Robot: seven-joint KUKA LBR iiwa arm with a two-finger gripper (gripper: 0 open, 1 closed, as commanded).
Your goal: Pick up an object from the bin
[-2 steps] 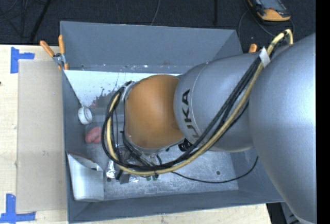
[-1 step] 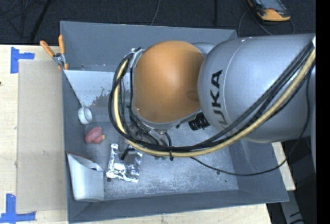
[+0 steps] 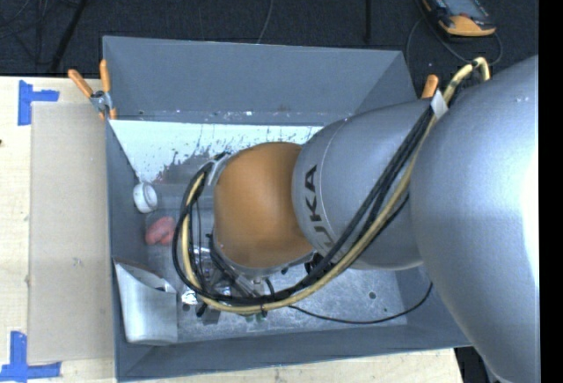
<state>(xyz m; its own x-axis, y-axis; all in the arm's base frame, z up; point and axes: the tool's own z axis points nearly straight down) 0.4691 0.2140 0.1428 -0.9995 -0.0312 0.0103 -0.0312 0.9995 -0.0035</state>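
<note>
Arm (image 3: pixel 475 196) nearest the lens: grey, in from the right, over the right half of the bin (image 3: pixel 255 82). One orange cover (image 3: pixel 255 205) at its wrist, above mid-bin. Black and yellow cables (image 3: pixel 189 223) looped round the cover's left and near sides. Gripper (image 3: pixel 220 289) under the cover, low, toward the near wall. It was mostly hidden, so could not tell whether it was apart, together or clamped on anything.

Loose things counted: three, all left of the cover.

One pink lump (image 3: pixel 160 232) on the floor, just beside the cable loop. Oval, long axis roughly left to right across the view. Neither end stood out as a front.

One white round thing (image 3: pixel 144 195) just behind the lump, near the left wall. No long axis made out, and which way it faced could not be told.

One pale sheet (image 3: pixel 145 306), crumpled, in the near left corner, just left of the gripper and the closest of the three to it.
</note>
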